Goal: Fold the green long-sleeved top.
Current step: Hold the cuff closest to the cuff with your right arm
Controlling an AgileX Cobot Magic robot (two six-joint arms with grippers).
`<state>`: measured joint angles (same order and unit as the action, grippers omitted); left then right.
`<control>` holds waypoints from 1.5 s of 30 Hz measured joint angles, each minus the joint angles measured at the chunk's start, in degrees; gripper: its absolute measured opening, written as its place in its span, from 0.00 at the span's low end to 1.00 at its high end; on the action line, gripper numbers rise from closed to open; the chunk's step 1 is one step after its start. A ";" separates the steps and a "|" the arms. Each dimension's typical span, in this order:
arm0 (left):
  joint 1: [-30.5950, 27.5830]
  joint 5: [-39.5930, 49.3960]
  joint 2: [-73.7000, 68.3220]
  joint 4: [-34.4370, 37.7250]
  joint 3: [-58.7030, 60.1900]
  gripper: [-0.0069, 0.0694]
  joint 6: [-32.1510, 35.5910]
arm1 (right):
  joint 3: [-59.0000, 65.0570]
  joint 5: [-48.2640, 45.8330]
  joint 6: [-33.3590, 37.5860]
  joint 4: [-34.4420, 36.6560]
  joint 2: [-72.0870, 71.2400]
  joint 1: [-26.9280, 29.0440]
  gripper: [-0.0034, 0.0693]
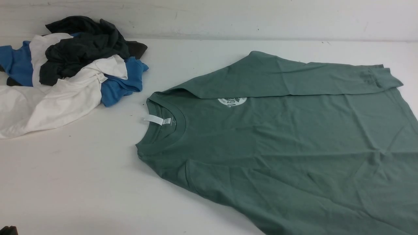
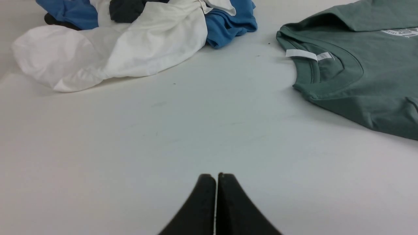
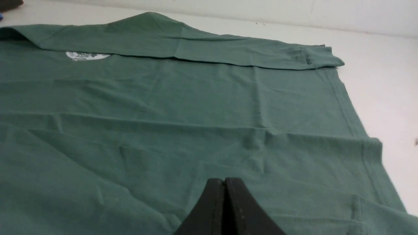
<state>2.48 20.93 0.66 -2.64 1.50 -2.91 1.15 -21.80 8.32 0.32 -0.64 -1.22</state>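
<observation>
Heaped garments (image 1: 75, 55) are lying left of the green long-sleeved top (image 1: 294, 147), apart; left tool (image 2: 216, 178) and right tool (image 3: 224, 181) are sitting closed, empty

Left gripper (image 2: 216, 176), right gripper (image 3: 224, 180): fingers (image 2: 202, 199) together.

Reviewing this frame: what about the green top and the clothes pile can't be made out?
- green long-sleeved top: near sleeve, running past the front view's bottom edge, only partly in the right wrist view.
- chest logo: half covered by the folded sleeve; lettering unreadable.
- clothes pile: garment count, tangled together.
</observation>
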 joint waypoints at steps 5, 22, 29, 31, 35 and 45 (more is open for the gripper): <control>0.00 0.00 0.00 0.00 0.00 0.09 0.00 | 0.29 1.82 4.09 -7.63 0.00 0.00 0.03; 0.00 0.00 0.00 0.00 0.00 0.09 0.00 | 0.51 11.41 -30.48 32.94 0.00 0.00 0.03; 0.00 0.00 0.00 0.00 0.00 0.09 0.00 | -4.68 14.11 -26.06 34.16 0.00 0.00 0.03; 0.00 0.00 0.00 0.00 0.00 0.09 0.00 | -7.71 14.62 -23.17 32.95 0.19 0.00 0.03; 0.00 0.00 0.00 0.00 0.00 0.09 0.00 | -23.77 8.36 -10.66 26.20 8.60 0.00 0.03; 0.00 0.00 0.00 0.00 0.00 0.09 0.00 | -44.26 -38.81 -7.47 10.95 46.72 0.00 0.03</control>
<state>2.48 20.93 0.66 -2.64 1.50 -2.91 -43.11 -60.61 0.85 11.27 46.08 -1.22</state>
